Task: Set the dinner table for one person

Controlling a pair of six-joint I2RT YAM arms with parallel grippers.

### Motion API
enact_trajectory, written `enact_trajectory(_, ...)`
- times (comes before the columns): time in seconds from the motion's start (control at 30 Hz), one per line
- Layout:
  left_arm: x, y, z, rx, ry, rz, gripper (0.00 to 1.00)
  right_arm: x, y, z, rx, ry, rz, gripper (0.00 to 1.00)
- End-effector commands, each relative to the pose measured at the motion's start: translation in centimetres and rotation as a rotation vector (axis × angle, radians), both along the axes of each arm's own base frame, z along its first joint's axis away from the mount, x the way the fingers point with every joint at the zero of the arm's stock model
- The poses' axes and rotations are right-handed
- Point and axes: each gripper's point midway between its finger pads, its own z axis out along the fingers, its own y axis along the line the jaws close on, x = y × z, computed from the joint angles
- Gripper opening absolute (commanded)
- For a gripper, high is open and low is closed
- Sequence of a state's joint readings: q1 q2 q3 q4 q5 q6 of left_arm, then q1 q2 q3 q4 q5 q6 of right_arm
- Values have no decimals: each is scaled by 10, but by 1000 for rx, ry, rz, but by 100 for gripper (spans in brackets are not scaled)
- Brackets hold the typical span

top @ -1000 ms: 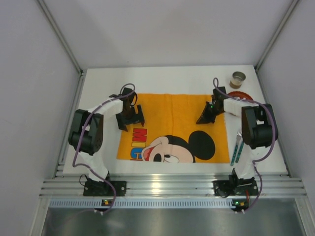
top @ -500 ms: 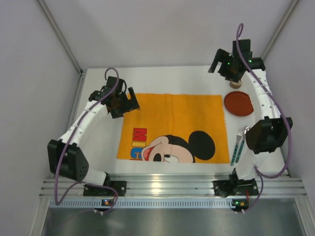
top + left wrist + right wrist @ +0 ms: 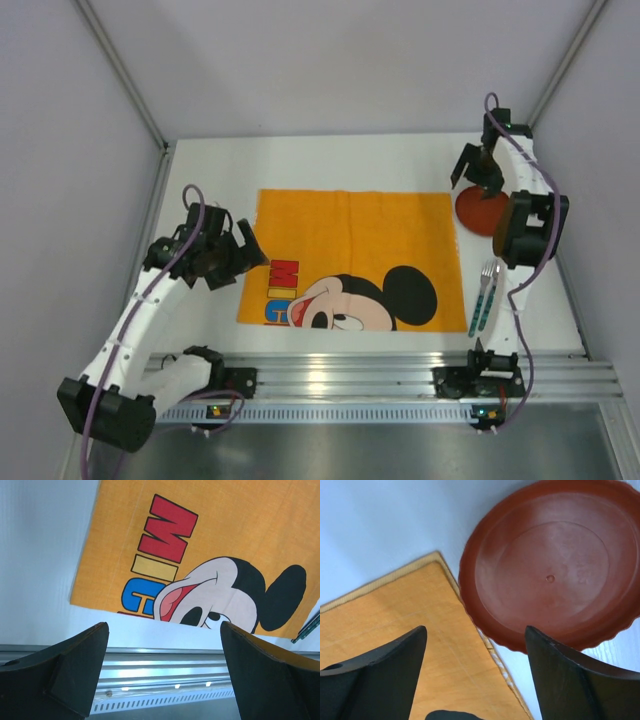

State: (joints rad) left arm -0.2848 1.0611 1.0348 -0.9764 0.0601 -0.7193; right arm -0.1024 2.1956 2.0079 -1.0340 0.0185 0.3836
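The white dinner table (image 3: 205, 180) carries an orange Mickey Mouse placemat (image 3: 350, 255) lying flat in its middle. A dark red plate (image 3: 477, 212) rests just off the mat's far right corner, partly under the right arm. My right gripper (image 3: 477, 177) hovers over the plate's far edge, open, holding nothing. Its wrist view shows the plate (image 3: 555, 565) and the mat corner (image 3: 395, 640) below the open right gripper (image 3: 475, 672). Off the mat's left edge hangs my left gripper (image 3: 247, 250), open and empty. Seen from the left wrist, the left gripper (image 3: 165, 672) points at the mat (image 3: 210, 545).
A fork and a second utensil with green handles (image 3: 484, 297) lie side by side right of the mat; one tip shows in the left wrist view (image 3: 306, 630). A ribbed aluminium rail (image 3: 330, 378) runs along the near edge. Grey walls close in on three sides.
Both grippers have left the placemat. The left arm pulled back toward the near left. The right arm swung to the back right corner, then came down over the plate with open jaws.
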Motion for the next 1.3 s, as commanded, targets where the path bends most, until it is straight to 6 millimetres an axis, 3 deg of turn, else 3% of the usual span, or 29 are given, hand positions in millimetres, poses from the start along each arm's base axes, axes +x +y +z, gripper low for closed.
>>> enact_trajectory(0.0, -27, 14, 5, 16, 2, 50, 99, 14, 8, 27, -61, -45, 52, 78)
enact_trajectory(0.2, -50, 30, 11, 40, -34, 100, 99, 6, 18, -8, -142, 53, 81, 66)
enact_trajectory(0.37, -65, 37, 14, 45, -25, 128, 98, 1, 15, -33, -160, 111, 61, 58)
enact_trajectory(0.43, -69, 39, 16, 45, -35, 135, 98, 2, 13, -37, -167, 114, 56, 53)
enact_trajectory(0.53, -76, 43, 16, 53, -26, 141, 98, 4, 11, -40, -175, 116, 44, 36)
enact_trajectory(0.8, -89, 49, 17, 64, -22, 156, 98, 1, 9, -56, -158, 147, 25, 28)
enact_trajectory(0.9, -91, 50, 18, 67, -20, 156, 98, -2, 9, -61, -158, 159, 26, 10)
enact_trajectory(0.97, -91, 50, 17, 67, -18, 154, 99, -4, 8, -62, -159, 164, 26, 0)
enact_trajectory(1.1, -89, 49, 18, 67, -23, 145, 99, -6, 7, -59, -144, 161, 22, 0)
enact_trajectory(1.27, -79, 43, 20, 58, -37, 119, 98, -8, 10, -27, -127, 101, 22, 0)
